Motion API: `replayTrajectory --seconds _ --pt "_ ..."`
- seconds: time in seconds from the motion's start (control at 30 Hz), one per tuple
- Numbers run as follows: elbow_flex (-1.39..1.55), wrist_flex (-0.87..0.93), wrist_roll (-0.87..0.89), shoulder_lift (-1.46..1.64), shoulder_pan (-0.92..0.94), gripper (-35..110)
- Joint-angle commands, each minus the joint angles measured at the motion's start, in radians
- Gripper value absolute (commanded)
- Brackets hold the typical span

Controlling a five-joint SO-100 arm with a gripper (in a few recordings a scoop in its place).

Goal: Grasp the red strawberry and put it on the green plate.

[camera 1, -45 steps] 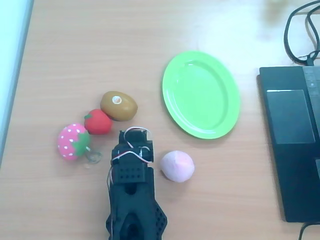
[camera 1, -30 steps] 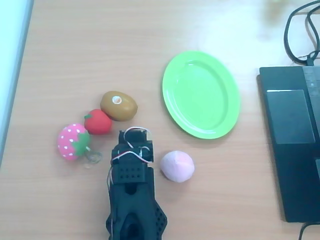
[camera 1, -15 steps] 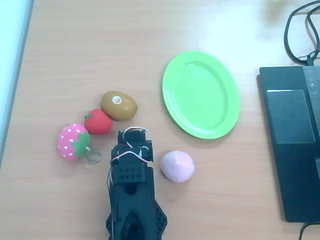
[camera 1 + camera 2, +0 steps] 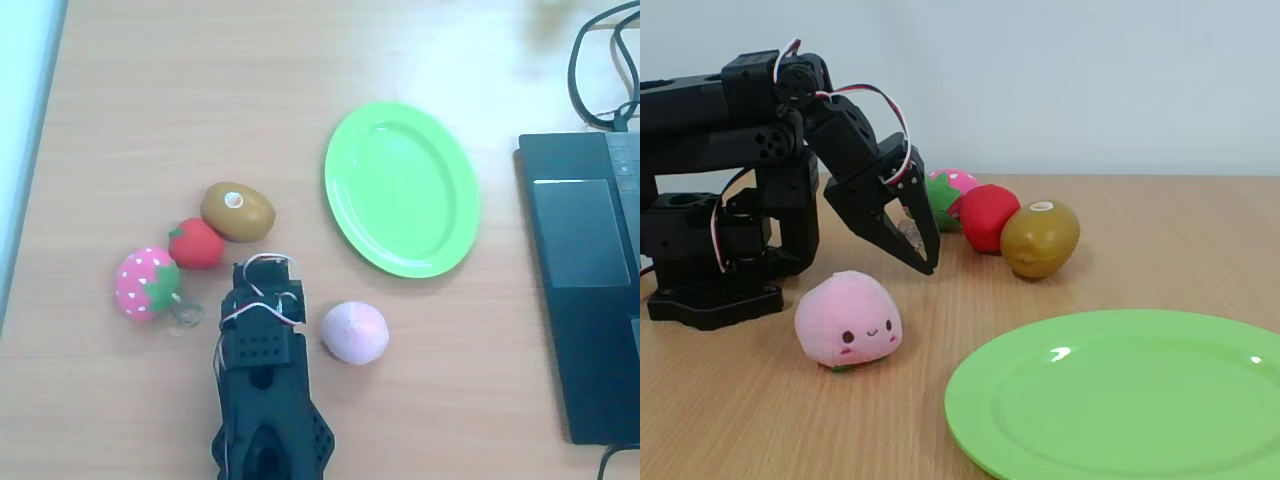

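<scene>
Gripper empty, tips angled down above the table; fingers look together, no gap visible in the fixed view; touches nothing. Red strawberry on the table just beyond the gripper, touching kiwi; green plate well right of strawberry. Fixed view alone shows the peach's face.

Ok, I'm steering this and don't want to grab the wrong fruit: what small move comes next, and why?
Probably swing the black two-finger gripper toward the small solid-red toy strawberry, up and left in the overhead view. It holds nothing, and the strawberry sits between the brown kiwi and the pink dotted strawberry.
</scene>
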Motion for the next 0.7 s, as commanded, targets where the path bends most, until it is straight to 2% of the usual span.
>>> replayTrajectory --seconds 0.0,0.1,0.23,0.3,0.4,0.47,0.53,0.6,0.67 --pt "-0.031 -0.006 -0.008 -0.014 -0.035 -8" --pt "-0.178 -0.031 -0.089 -0.143 -0.037 -8" --pt "-0.525 -0.018 -0.238 -0.446 -0.04 -8" --pt "-0.747 0.04 -0.311 -0.62 -0.043 -7" --pt "-1.127 0.218 -0.368 -0.876 -0.046 -4" --pt "-1.278 0.333 -0.551 -0.965 -0.051 6" --pt "-1.282 0.357 -0.644 -0.957 -0.06 11" --pt "-1.293 0.434 -0.927 -0.957 -0.057 24" --pt "-1.298 0.489 -1.131 -0.968 -0.06 33"
